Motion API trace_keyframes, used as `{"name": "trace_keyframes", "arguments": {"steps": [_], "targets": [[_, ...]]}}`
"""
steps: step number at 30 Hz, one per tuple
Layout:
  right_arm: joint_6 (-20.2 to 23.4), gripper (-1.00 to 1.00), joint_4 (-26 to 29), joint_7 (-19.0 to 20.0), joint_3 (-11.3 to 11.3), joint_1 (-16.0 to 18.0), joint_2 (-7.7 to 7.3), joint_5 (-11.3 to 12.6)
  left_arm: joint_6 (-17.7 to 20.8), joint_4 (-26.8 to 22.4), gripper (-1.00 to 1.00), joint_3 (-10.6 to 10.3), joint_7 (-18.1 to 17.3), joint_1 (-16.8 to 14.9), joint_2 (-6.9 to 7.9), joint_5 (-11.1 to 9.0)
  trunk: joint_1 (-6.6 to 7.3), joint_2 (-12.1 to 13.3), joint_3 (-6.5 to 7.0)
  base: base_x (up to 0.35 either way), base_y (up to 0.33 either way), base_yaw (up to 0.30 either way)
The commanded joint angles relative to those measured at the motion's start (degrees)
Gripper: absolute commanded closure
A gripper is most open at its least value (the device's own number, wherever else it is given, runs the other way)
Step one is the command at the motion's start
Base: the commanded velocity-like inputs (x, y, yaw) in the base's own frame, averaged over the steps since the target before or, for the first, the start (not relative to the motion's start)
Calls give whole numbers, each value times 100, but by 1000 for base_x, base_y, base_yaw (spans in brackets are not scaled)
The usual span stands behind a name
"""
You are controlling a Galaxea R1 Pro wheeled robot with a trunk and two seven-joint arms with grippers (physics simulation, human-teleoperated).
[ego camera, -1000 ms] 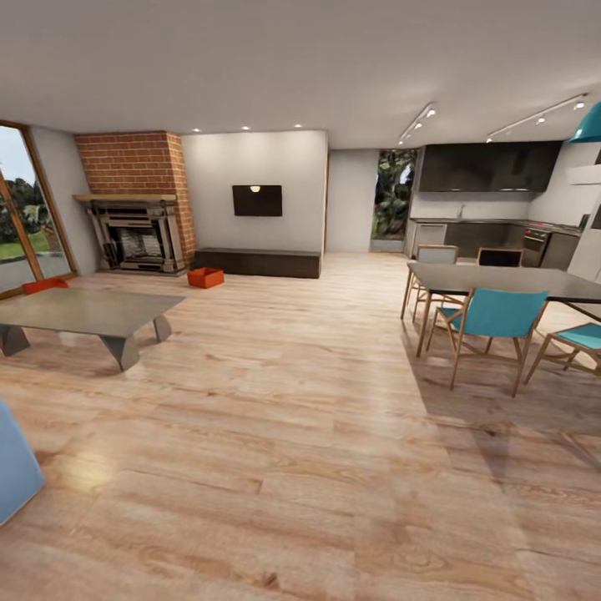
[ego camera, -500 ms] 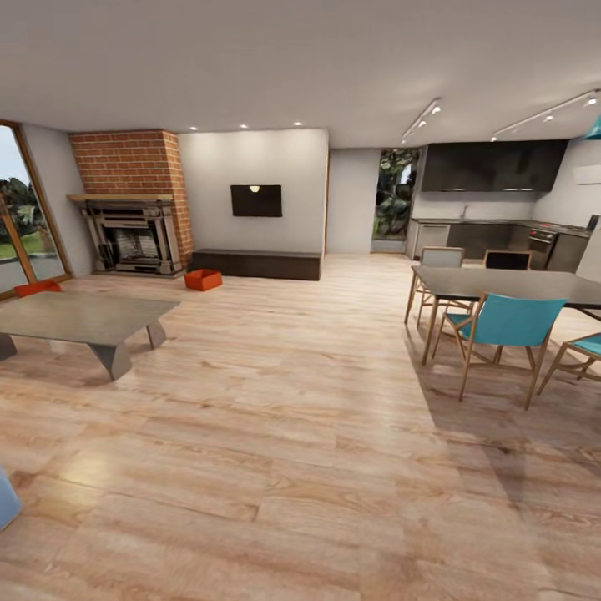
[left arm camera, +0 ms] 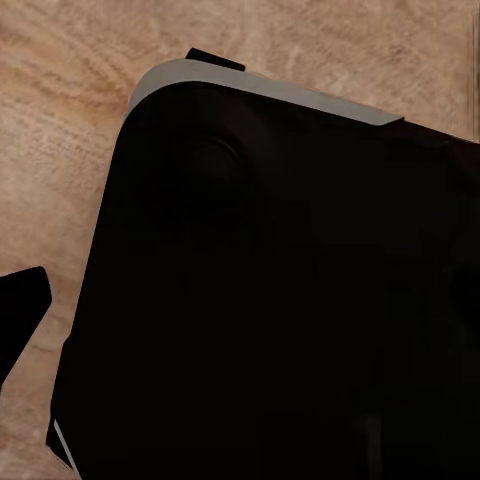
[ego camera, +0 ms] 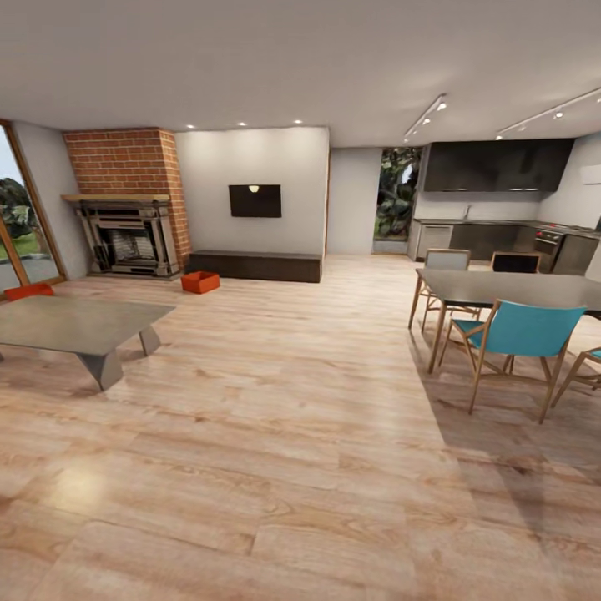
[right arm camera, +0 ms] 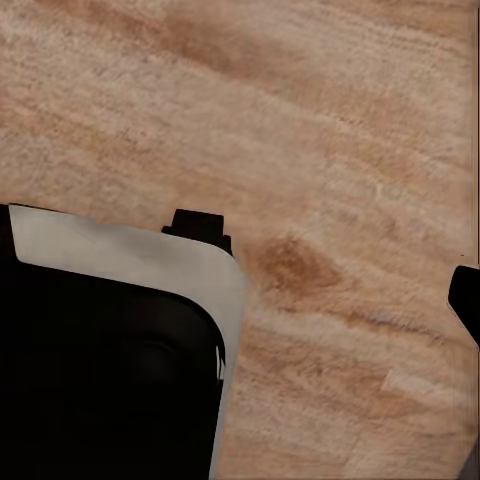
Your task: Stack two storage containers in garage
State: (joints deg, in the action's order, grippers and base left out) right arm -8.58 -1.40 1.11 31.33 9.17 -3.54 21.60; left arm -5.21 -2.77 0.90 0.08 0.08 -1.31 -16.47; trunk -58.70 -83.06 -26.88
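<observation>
1. well, we stand in the living room, and both storage containers lie far ahead of us and to our left: one orange-red bin (ego camera: 200,282) on the wood-plank floor (ego camera: 300,434) just in front of the dark low bench (ego camera: 255,265), near the brick fireplace (ego camera: 129,238); the other bin (ego camera: 27,291) further left, behind the grey coffee table (ego camera: 79,325)
2. we judge the drive must bear forward and leftward; the left arm sits on the nearer side for either bin
3. the near bin shows its long side slantwise to us, a low-walled, open-topped plastic box, smooth and plain
4. the wrist views look down on pale grained planks and the dark rounded body of our own base (left arm camera: 280,290), its light rim (right arm camera: 130,260) showing
5. we cannot tell whether our grippers are parted or closed; nothing is carried as far as we can see
</observation>
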Motion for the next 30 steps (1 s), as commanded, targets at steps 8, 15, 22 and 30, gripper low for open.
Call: {"name": "trace_keyframes", "arguments": {"steps": [8,15,22,30], "targets": [[-30,-100,-12,12,48,5,2,55,-8,-8,-100,7,1,1,-1,-23,-3,-2,-5,322,0,0],[-30,-100,-14,12,48,5,2,55,-10,-8,-100,7,1,1,-1,-23,-3,-2,-5,323,0,0],[-30,-100,-15,12,48,5,2,55,-11,-8,-100,7,1,1,-1,-23,-3,-2,-5,323,0,0],[-30,-100,-14,12,48,5,2,55,-7,-10,-100,7,1,1,-1,-23,-3,-2,-5,323,0,0]]}}
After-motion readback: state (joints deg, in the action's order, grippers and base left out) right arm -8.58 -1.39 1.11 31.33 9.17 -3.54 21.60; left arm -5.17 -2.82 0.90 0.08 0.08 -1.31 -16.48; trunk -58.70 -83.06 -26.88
